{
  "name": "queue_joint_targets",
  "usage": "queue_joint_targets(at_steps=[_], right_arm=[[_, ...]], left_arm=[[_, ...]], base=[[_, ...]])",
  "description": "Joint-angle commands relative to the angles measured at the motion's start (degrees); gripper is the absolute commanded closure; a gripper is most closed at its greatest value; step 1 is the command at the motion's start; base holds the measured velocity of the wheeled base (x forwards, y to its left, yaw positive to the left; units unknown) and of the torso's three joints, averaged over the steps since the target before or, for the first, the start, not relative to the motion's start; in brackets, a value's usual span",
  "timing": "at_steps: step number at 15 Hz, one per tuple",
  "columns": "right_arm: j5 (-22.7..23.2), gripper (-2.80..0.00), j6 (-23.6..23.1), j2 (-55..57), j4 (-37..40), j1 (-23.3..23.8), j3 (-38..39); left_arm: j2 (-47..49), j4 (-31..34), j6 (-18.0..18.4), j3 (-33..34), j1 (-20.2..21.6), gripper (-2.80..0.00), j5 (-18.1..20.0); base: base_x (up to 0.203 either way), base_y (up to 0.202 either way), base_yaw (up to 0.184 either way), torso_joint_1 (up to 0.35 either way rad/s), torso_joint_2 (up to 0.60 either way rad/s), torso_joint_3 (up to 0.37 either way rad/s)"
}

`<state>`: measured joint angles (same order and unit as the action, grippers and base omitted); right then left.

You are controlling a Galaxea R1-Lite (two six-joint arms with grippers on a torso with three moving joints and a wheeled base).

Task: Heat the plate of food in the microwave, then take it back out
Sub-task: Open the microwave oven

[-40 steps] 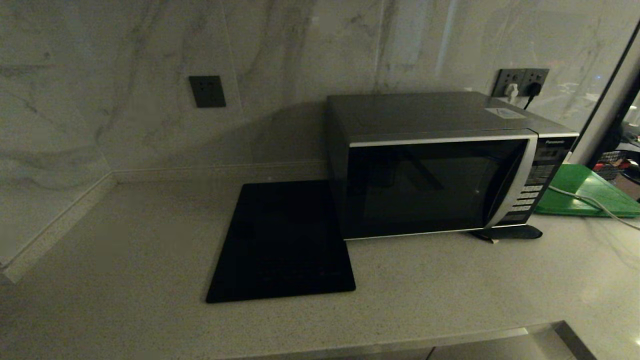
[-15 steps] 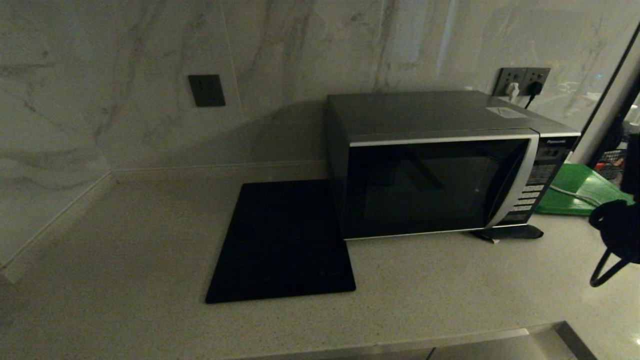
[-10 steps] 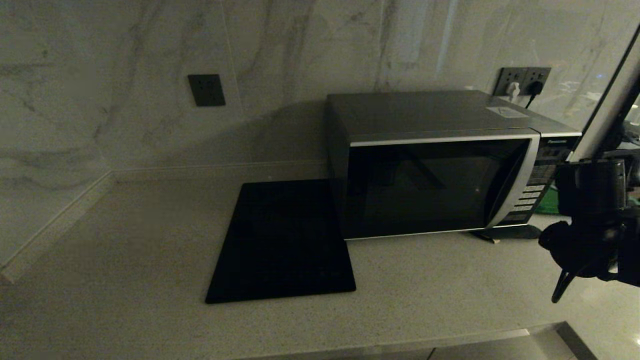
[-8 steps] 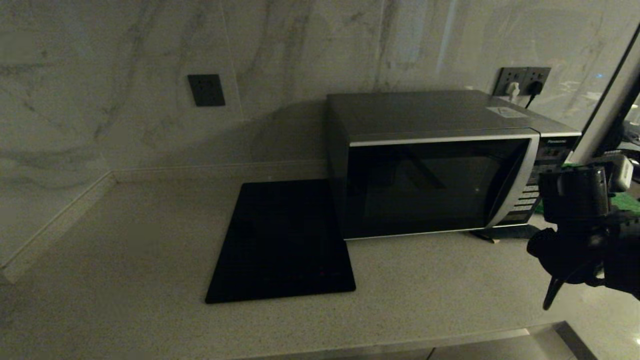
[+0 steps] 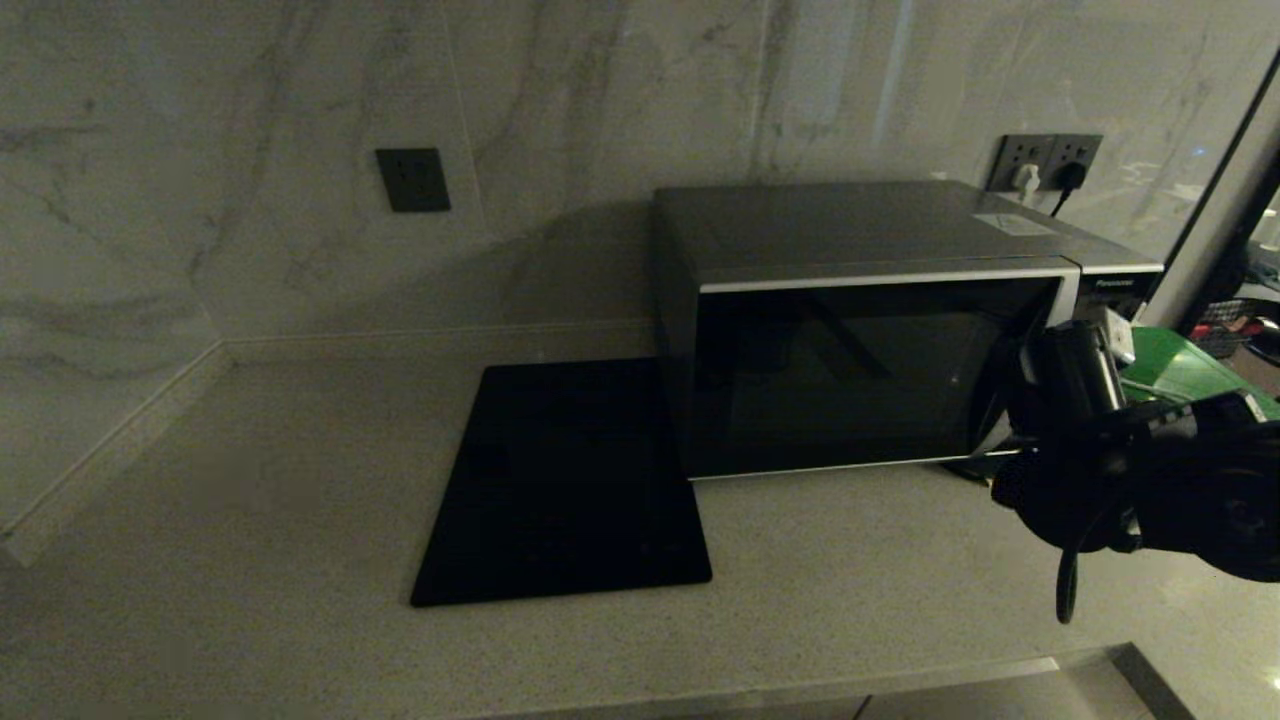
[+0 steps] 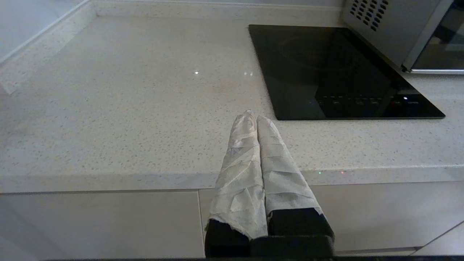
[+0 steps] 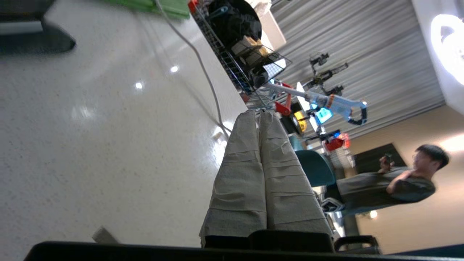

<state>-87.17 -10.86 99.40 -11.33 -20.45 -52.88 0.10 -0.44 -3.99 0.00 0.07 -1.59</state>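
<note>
The silver-grey microwave [image 5: 860, 330] stands on the counter with its dark glass door closed; its vented side [image 6: 384, 32] shows in the left wrist view. The plate of food is out of view. My right arm [image 5: 1130, 480] hangs in front of the microwave's right end, covering the button panel. Its gripper [image 7: 258, 113] is shut, the taped fingers pressed together with nothing between them, above the counter to the right of the microwave. My left gripper [image 6: 253, 115] is shut and empty, parked just before the counter's front edge, left of the cooktop.
A flat black cooktop [image 5: 565, 480] lies left of the microwave. A green board [image 5: 1180, 375] and a white cable [image 7: 203, 69] lie to its right, with a wire basket [image 7: 250, 61] beyond. Wall sockets [image 5: 1045, 160] sit behind. A person [image 7: 391, 185] sits past the counter's end.
My right arm has come in from the right edge and moved left and down, to in front of the microwave's button panel. The microwave door has stayed closed.
</note>
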Motion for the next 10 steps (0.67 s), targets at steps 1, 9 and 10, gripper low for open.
queue_joint_targets(at_steps=[1, 9, 10], right_arm=[[-0.49, 0.0, 0.48, 0.03, -0.89, -0.18, -3.68], [-0.49, 0.0, 2.16, 1.41, -13.89, 0.15, -5.13], [-0.49, 0.0, 2.18, 1.41, -13.98, 0.26, -5.11]], left_arm=[[-0.01, 0.0, -0.05, 0.0, 0.01, 0.0, -0.08], [-0.01, 0.0, -0.05, 0.0, 0.01, 0.0, -0.05], [-0.01, 0.0, -0.05, 0.0, 0.01, 0.0, -0.02]], base=[[0.0, 0.0, 0.0, 0.0, 0.0, 0.0], [0.0, 0.0, 0.0, 0.0, 0.0, 0.0], [0.0, 0.0, 0.0, 0.0, 0.0, 0.0]])
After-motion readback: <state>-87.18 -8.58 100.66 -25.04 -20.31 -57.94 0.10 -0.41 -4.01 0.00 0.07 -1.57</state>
